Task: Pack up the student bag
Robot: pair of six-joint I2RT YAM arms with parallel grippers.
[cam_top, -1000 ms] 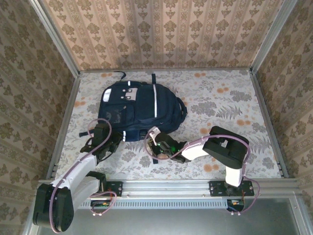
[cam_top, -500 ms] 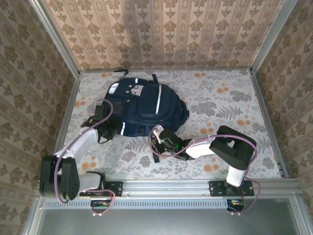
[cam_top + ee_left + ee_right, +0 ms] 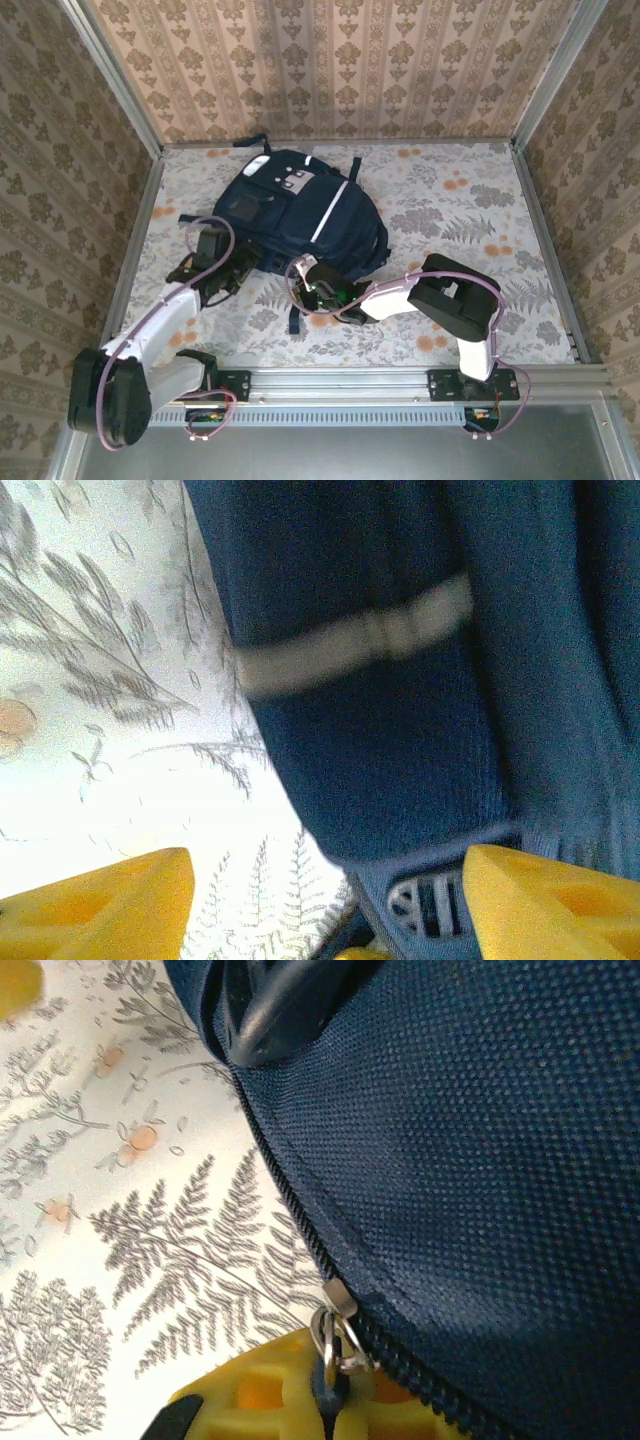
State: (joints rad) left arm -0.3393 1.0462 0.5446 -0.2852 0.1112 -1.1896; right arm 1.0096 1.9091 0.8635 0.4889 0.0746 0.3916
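The student bag (image 3: 300,205) is a big navy backpack with white trim, lying on the floral table at the back centre. My left gripper (image 3: 226,272) sits at the bag's lower left corner. It is open, and its yellow fingertips (image 3: 100,900) stand wide apart in the left wrist view. The bag's corner (image 3: 400,730) and a strap buckle (image 3: 430,905) lie between them, ungripped. My right gripper (image 3: 318,291) is at the bag's near edge. It is shut on the zipper pull (image 3: 338,1342), whose metal ring and cord are pinched between the yellow fingers (image 3: 270,1395).
A dark strap (image 3: 294,318) trails from the bag toward the near edge. Patterned walls enclose the table on three sides. Bare floral tablecloth (image 3: 480,230) spreads to the right of the bag. The metal rail (image 3: 340,382) with both arm bases runs along the front.
The left gripper has opened and let go of the bag. The bag has shifted toward the back and turned. The right gripper stays shut on the zipper pull and has moved slightly left.
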